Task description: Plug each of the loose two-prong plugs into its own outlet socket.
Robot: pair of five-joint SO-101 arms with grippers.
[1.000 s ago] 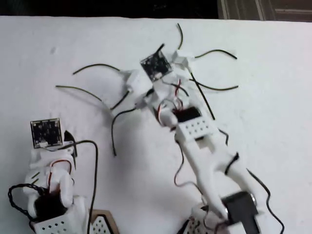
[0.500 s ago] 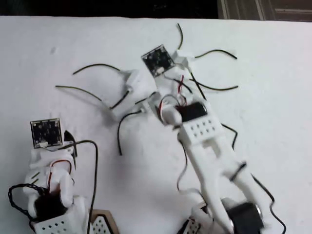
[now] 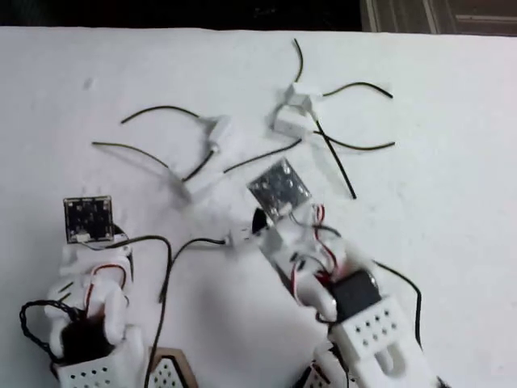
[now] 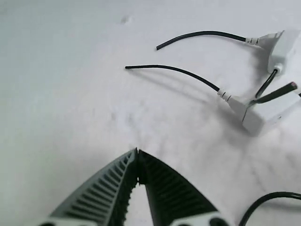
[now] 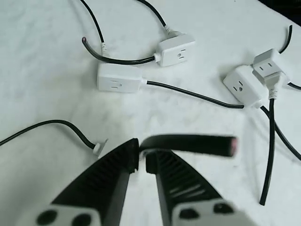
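Several white outlet sockets lie at the far middle of the table: one pair (image 3: 216, 134) (image 3: 194, 183) and another pair (image 3: 289, 123) (image 3: 301, 97), each with a black cable. They also appear in the right wrist view (image 5: 175, 51) (image 5: 117, 77) (image 5: 241, 87) (image 5: 268, 63). My right gripper (image 5: 142, 153) hangs over the table's middle, shut on a black cable (image 5: 188, 142) that sticks out sideways. A small white plug (image 5: 99, 148) (image 3: 239, 236) lies just beside its fingertips, its cable trailing away. My left gripper (image 4: 138, 165) is shut on nothing at the near left.
Loose black cable ends (image 3: 157, 109) (image 3: 355, 145) fan out around the sockets. The left arm (image 3: 89, 275) stands at the near left corner with a cable (image 3: 166, 275) running beside it. Bare white table (image 3: 73, 105) lies to the far left.
The right arm has pulled back from the sockets toward the near edge, and a plug with its cable came along. The left arm shifted slightly.
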